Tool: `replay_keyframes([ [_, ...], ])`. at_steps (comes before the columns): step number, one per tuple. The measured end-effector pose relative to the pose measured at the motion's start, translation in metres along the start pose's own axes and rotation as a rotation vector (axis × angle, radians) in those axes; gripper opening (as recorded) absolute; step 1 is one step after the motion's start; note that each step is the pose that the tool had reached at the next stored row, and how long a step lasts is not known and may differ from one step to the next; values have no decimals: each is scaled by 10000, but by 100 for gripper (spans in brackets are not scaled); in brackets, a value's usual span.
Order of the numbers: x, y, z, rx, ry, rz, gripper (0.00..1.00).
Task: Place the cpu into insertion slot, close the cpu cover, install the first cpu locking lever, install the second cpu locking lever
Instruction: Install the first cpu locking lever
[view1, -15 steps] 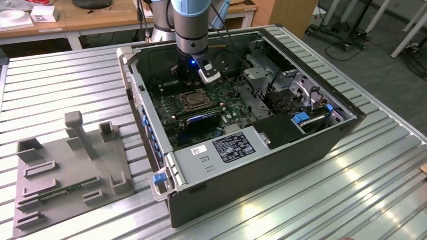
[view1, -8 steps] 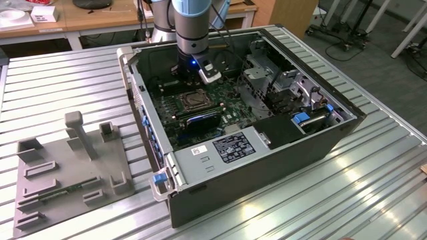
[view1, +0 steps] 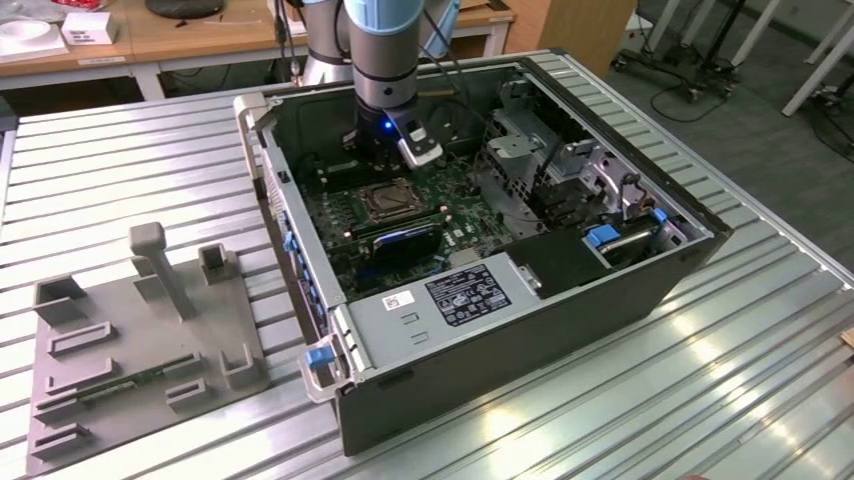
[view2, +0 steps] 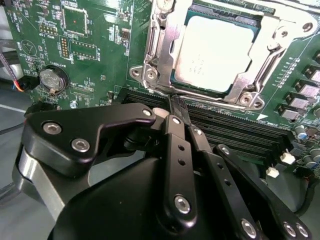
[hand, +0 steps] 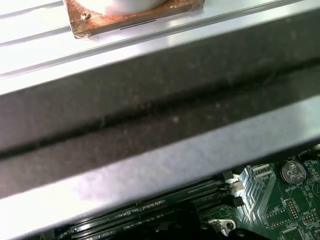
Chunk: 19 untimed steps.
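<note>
In the second wrist view the pale silvery cpu (view2: 215, 50) lies flat in the insertion slot (view2: 150, 75). The silvery cpu cover (view2: 250, 82) is folded down around its edges. My gripper (view2: 176, 106) has its black fingers drawn together, shut with nothing seen between them. Its tips hover just off the socket's rim, over the black memory slots (view2: 240, 130). I can tell a locking lever apart from the socket's metal frame, on the image's left side of the cpu. In the exterior view the gripper (view1: 378, 168) reaches down into the open computer case, just behind the insertion slot (view1: 388, 201).
The green circuit board (view2: 90, 75) carries a coin battery (view2: 52, 79) and small chips. The case walls (view1: 534, 330) ring the board, with drive bays (view1: 587, 200) toward the exterior view's right. A grey fixture (view1: 134, 340) stands on the slatted table at the exterior view's left.
</note>
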<state>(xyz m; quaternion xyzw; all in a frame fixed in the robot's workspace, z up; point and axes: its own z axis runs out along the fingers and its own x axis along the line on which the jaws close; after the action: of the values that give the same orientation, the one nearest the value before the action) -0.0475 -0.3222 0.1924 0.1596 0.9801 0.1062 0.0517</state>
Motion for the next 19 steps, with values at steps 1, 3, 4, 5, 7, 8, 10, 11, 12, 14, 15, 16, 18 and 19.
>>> replay_keyframes([
  [1,-1,3,-7,-7,-1,0,11],
  [3,-2,8,-35,2,1,0,11],
  [4,-3,11,-50,4,2,0,11],
  [5,-4,14,-65,3,1,0,11],
  [7,-6,21,-97,4,1,0,11],
  [8,-7,25,-113,5,2,0,11],
  [10,-10,34,-151,6,2,0,11],
  [11,-11,38,-167,5,2,0,11],
  [12,-12,41,-183,5,2,1,11],
  [14,-14,47,-209,6,2,0,11],
  [15,-15,49,-217,5,2,0,11],
  [16,-15,49,-217,2,1,0,11],
  [18,-15,50,-218,2,1,0,11],
  [19,-15,50,-219,4,2,0,11],
])
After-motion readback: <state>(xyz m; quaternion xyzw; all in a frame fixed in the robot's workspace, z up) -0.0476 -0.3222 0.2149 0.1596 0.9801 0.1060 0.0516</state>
